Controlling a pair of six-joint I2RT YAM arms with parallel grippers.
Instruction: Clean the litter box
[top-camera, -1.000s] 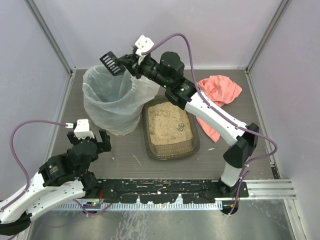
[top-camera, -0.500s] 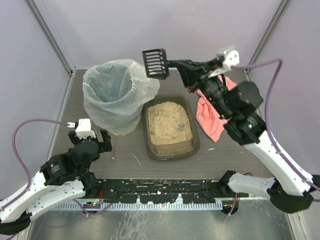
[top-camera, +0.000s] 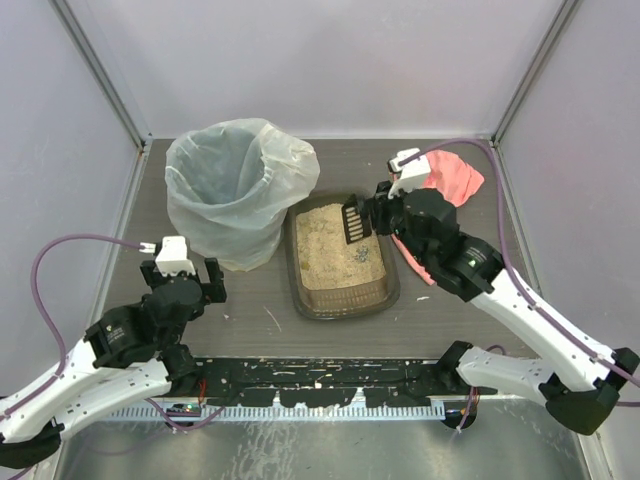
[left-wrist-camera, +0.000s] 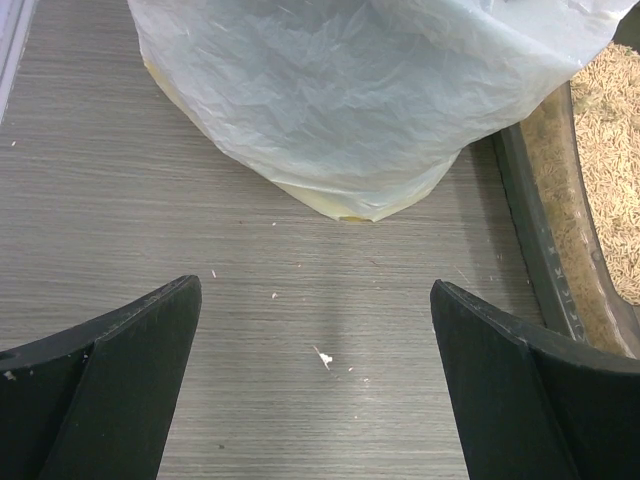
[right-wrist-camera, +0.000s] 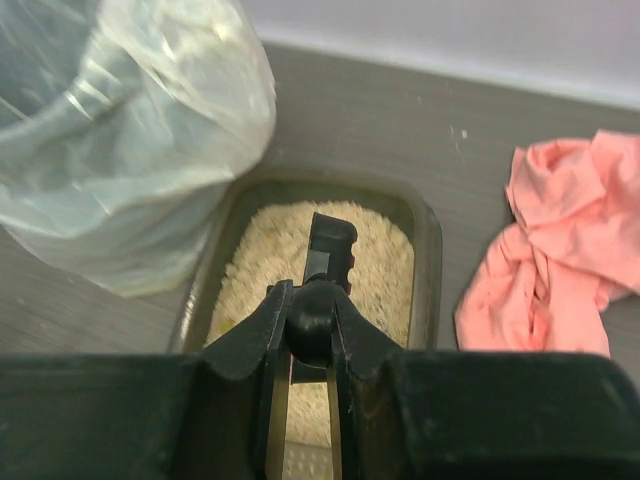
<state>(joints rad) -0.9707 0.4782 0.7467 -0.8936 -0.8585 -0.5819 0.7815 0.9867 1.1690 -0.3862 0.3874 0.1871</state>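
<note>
The litter box, a shallow dark tray of tan litter, sits mid-table beside the bag-lined bin. My right gripper hangs above the box's far right part, shut on the handle of a small black slotted scoop. In the right wrist view the scoop points down at the litter between my fingers. My left gripper stands open over bare table at the near left, with nothing between its fingers. The box's rim shows at the right of the left wrist view.
A crumpled pink cloth lies right of the box, partly under my right arm. The white bag of the bin fills the far side of the left wrist view. Small white specks dot the table. Walls enclose the table on three sides.
My right arm has swung the scoop from above the bin, across to the right, and down over the litter box. The left arm has barely shifted.
</note>
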